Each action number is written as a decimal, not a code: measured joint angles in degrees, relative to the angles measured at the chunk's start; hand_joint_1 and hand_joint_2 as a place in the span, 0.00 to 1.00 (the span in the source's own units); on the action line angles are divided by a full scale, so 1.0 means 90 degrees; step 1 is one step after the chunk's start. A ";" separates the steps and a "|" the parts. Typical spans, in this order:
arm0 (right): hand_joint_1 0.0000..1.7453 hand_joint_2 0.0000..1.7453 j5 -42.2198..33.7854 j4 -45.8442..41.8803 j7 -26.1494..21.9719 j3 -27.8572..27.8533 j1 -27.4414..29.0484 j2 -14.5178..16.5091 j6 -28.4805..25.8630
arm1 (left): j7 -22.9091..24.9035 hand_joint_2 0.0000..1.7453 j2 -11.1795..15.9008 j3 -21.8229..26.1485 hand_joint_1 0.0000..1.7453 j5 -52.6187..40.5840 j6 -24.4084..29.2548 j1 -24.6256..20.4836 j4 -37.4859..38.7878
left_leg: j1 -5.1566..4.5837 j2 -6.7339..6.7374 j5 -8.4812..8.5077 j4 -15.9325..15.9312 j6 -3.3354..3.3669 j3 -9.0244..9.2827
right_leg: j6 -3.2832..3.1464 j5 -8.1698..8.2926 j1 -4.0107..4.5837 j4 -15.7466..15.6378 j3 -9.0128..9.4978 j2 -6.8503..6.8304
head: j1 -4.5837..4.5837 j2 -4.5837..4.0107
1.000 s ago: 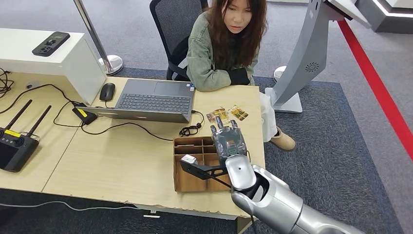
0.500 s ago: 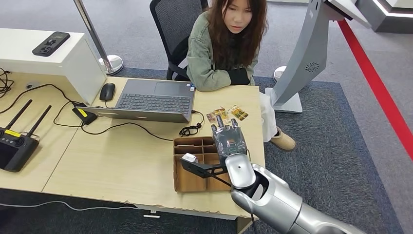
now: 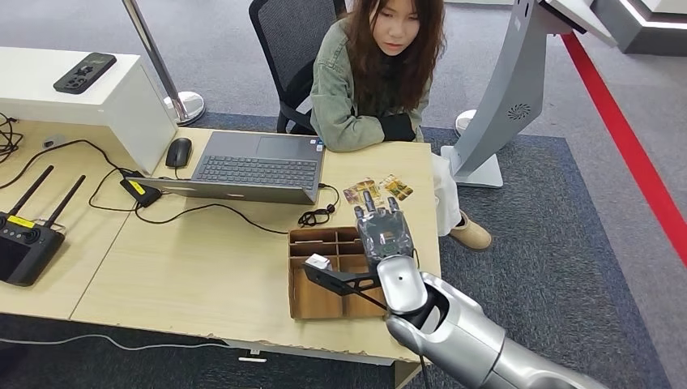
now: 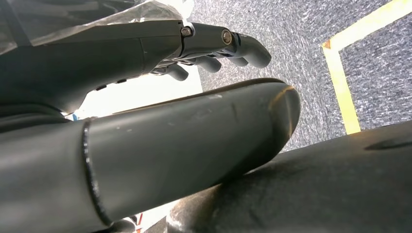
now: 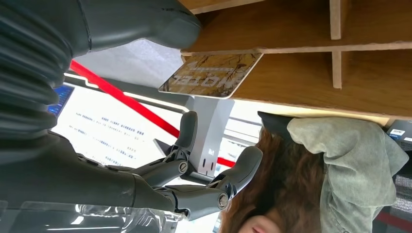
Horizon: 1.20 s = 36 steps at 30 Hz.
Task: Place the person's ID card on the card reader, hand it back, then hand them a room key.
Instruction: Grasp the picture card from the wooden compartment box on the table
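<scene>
We see right hand (image 3: 385, 229) released, fingers apart, hovering over cardboard tray (image 3: 312, 298) near counter (image 3: 202, 267) right edge; room key cards (image 3: 377, 190) beyond it; left hand (image 4: 214, 46) grasps nothing.

We record colours relative to the light wood-grain table (image 3: 202, 267). On it, the divided tray (image 3: 312, 300) is plain brown cardboard; above its far corner our right hand (image 3: 383, 231) is dark grey on a silver arm. The room key cards (image 3: 377, 189) beyond the tray carry a mottled gold-and-brown print; the right wrist view shows one with pale lettering (image 5: 211, 75). The laptop (image 3: 255, 168) is dark grey, the mouse (image 3: 178, 151) and remote controller (image 3: 24, 243) black, the latter with a yellow label. Behind the table, the person (image 3: 373, 73) wears a grey-green jacket. The carpet (image 3: 567, 243) is speckled grey-blue, crossed by a red stripe (image 3: 632, 154).
</scene>
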 joint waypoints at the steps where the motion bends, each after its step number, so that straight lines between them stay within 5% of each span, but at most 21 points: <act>1: 0.25 1.00 0.0000 0.0000 0.0000 -0.0001 0.0007 -0.0006 0.0002 | 0.0002 0.00 0.0000 0.0000 0.00 0.0002 0.0000 0.0000 0.0000 | 0.0000 0.0000 0.0000 0.0000 0.0000 0.0000 | 0.0000 0.0000 0.0000 0.0000 0.0000 0.0000 | 0.0000 0.0000; 36: 0.29 1.00 0.0051 0.0002 0.0000 -0.0214 0.0131 -0.0086 0.0019 | 0.0041 0.00 0.0002 0.0002 0.00 0.0066 0.0005 -0.0003 0.0000 | 0.0000 0.0000 0.0000 0.0000 -0.0001 0.0001 | 0.0000 0.0000 0.0000 0.0000 0.0001 0.0000 | 0.0000 0.0000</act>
